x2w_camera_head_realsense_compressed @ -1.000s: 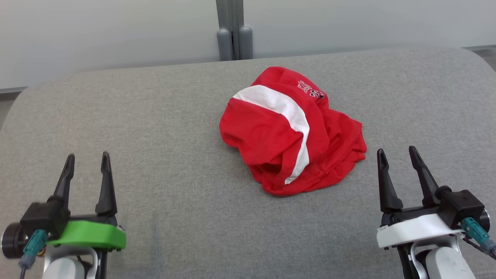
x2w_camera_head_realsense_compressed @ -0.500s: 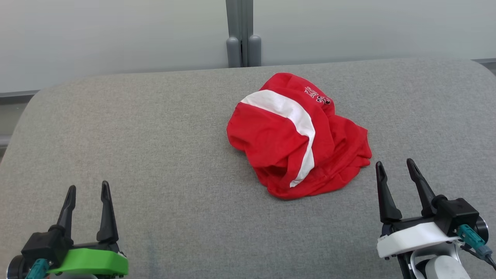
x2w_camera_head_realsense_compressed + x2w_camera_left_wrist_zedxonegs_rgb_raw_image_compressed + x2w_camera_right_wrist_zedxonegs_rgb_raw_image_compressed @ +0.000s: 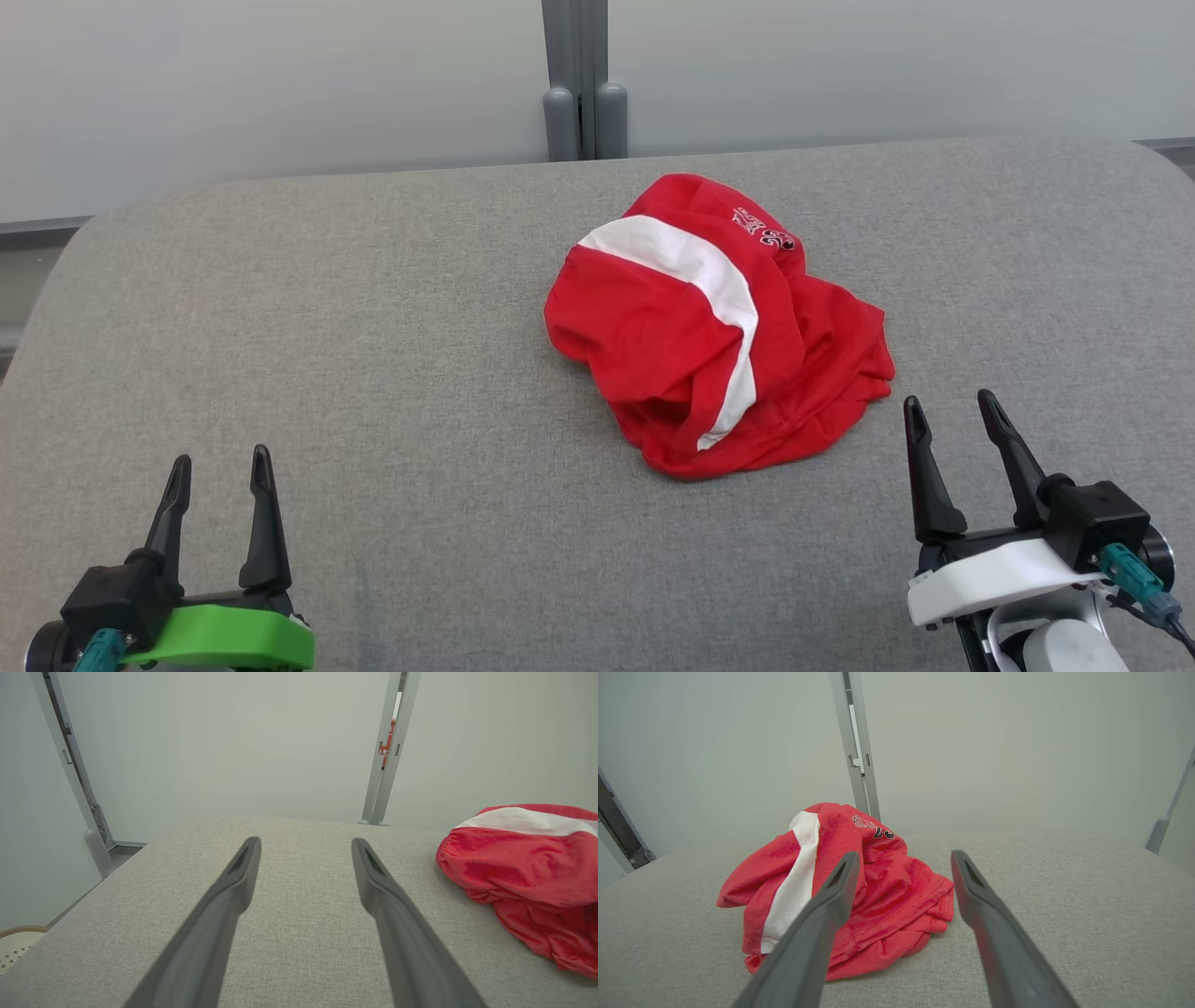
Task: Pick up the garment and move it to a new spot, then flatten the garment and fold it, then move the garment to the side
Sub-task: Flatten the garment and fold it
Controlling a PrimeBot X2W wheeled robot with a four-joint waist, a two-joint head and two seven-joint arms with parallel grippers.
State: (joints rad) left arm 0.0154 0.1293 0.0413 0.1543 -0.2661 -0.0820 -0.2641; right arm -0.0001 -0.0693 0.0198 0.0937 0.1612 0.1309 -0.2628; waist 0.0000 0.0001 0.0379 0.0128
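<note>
Left hand: your left hand (image 3: 221, 457) stands at the near left of the scene. Its two dark fingers are spread wide with nothing between them and point toward the far side. A green mount (image 3: 224, 635) sits at its base.
Right hand: your right hand (image 3: 948, 399) stands at the near right. Its fingers are likewise spread wide and empty, and they point far and slightly left. Its base carries a white mount (image 3: 990, 569).
Garment, place: the red garment (image 3: 672, 327) lies crumpled in a heap on the desk (image 3: 373, 327), right of centre and toward the far half. Neither hand touches it.
Garment, markings: a white stripe (image 3: 691, 266) runs from the heap's far left, over its top, down to its near edge. A small dark print (image 3: 761, 229) sits on the far right fold, too small to read.
Garment to right hand: the heap's near right hem lies just beyond your right fingertips and to their left, near but apart.
Garment to left hand: well apart. In the left wrist view the heap sits at the right edge, and bare cloth lies ahead of the fingers.
Desk: it is covered in grey woven fabric, with rounded far corners.
Background: a pale wall (image 3: 280, 84) rises beyond the far edge. A grey upright post (image 3: 579, 93) stands behind the middle of the desk.
</note>
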